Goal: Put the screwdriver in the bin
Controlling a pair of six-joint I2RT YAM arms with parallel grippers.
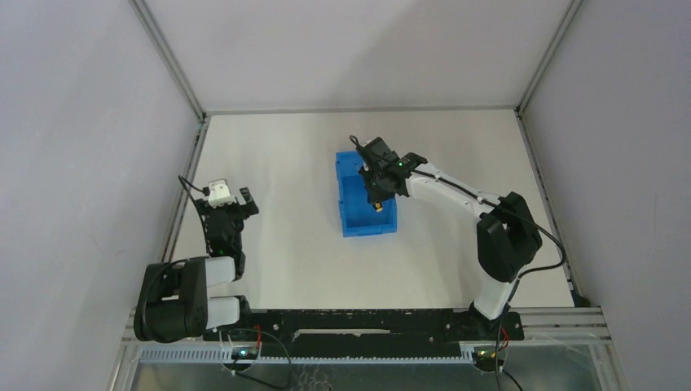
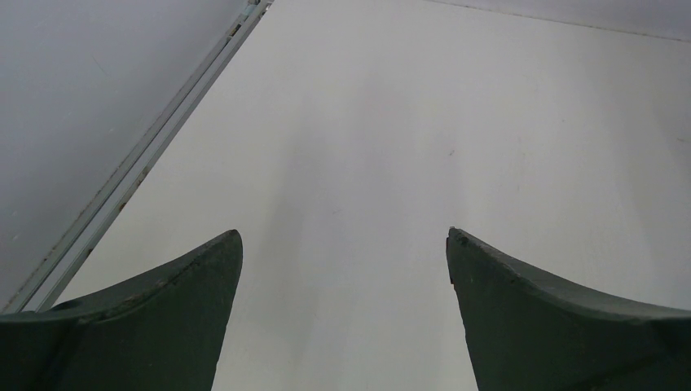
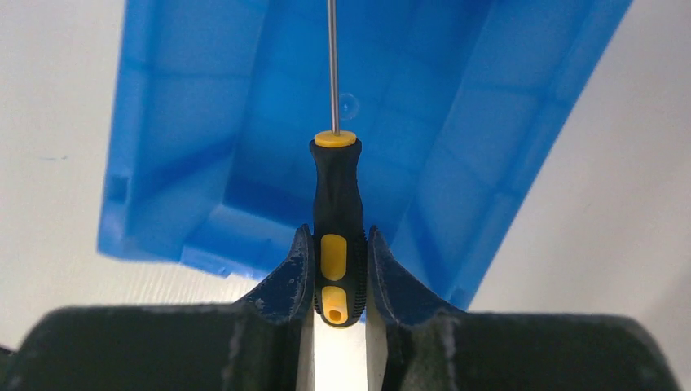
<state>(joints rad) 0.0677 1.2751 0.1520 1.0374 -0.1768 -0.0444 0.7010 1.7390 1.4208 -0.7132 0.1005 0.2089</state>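
The screwdriver (image 3: pixel 336 187), with a black-and-yellow handle and a thin shaft, is between the fingers of my right gripper (image 3: pixel 337 232), which is shut on the rear of the handle. Its shaft points into the blue bin (image 3: pixel 187 122), over the open inside. From above, my right gripper (image 1: pixel 380 195) hangs over the far half of the bin (image 1: pixel 346 220), and a yellow bit of the screwdriver (image 1: pixel 379 208) shows under it. My left gripper (image 1: pixel 234 195) stays far to the left. It (image 2: pixel 344 236) is open, with only bare white table between its fingers.
White walls enclose the table on the left, back and right. A metal rail (image 2: pixel 138 163) runs along the left edge close to the left arm. The arm bases and a black bar (image 1: pixel 358 319) line the near edge.
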